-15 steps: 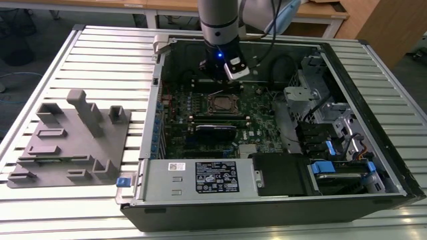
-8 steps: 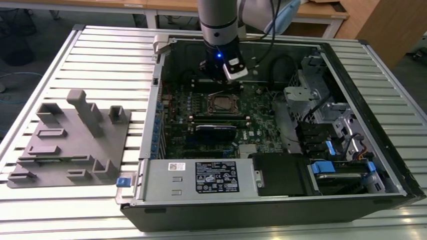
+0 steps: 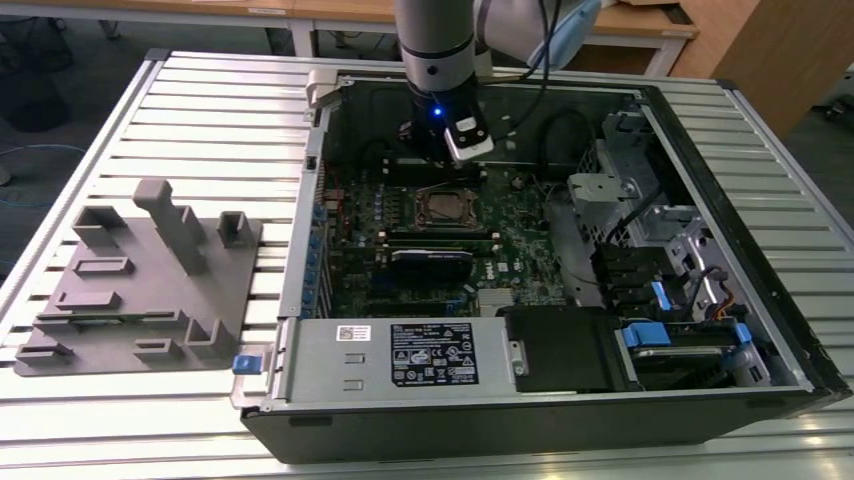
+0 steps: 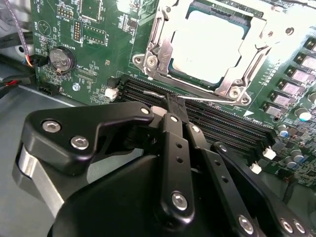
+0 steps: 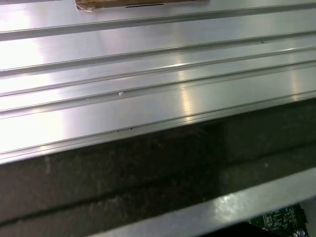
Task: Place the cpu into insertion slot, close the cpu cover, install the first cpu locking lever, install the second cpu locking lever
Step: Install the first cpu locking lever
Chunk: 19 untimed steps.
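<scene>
The gripper [image 4: 170, 106], fingers pinched together, is hovering over a thin locking lever [image 4: 197, 98] at the insertion slot's [image 4: 148, 61] twelve o'clock edge in the exterior view; cpu [image 4: 207, 42] is sitting under the lowered cpu cover [image 4: 242, 81]. Lever-latching apparently is in hand, demanding a precise hooking press.

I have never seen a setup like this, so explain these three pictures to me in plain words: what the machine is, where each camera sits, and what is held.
The machine is a robot arm reaching down into an open computer case that lies on a ribbed metal table. The exterior view is taken from a camera off the arm and shows the whole scene, with a grey holder block beside the case. Both wrist views come from cameras riding on the arm. The second wrist view looks past the black gripper at the green board, where the cpu already sits in its slot under the cover. The fingers are closed together by a thin lever. The first wrist view shows the table's ribs.
</scene>
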{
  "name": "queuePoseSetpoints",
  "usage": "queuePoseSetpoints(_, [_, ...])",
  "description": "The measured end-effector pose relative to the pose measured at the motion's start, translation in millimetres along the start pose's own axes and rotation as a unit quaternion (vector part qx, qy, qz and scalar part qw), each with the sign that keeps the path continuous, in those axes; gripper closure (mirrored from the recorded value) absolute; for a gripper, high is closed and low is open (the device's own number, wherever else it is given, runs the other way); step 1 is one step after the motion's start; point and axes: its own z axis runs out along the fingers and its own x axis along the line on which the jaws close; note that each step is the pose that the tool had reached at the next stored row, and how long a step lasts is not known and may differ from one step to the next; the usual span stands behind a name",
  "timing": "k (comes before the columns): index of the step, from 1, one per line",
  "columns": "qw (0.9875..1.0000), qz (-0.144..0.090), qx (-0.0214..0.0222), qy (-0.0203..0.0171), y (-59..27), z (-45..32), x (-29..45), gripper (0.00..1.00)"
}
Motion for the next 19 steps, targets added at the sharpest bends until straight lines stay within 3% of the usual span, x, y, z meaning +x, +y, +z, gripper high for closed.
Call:
queuePoseSetpoints(10, [1.0, 0.0, -0.0002, -0.0005, 1.2, 2.0, 0.7, 0.89])
queuePoseSetpoints(19, [1.0, -0.001, -0.0021, -0.0087, 0.2, 7.6, 1.7, 0.89])
